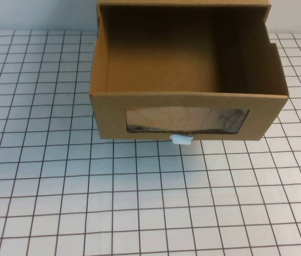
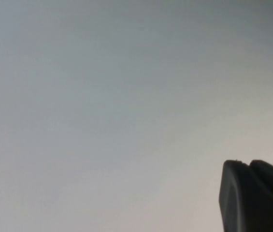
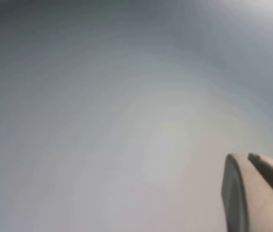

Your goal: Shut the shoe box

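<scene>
The shoe box (image 1: 187, 96) is brown cardboard and stands at the far middle of the table in the high view. Its drawer is pulled out toward me and its inside is empty. The drawer front has a wide clear window (image 1: 186, 119) and a small white pull tab (image 1: 181, 140) at its lower edge. Neither arm shows in the high view. My left gripper (image 2: 246, 162) shows only dark fingertips pressed together against a blank grey background, holding nothing. My right gripper (image 3: 246, 155) shows the same, fingertips together and empty.
The table (image 1: 139, 202) is white with a dark grid and lies bare in front of the box and to its left. The box's outer sleeve (image 1: 182, 4) reaches the far edge of the view.
</scene>
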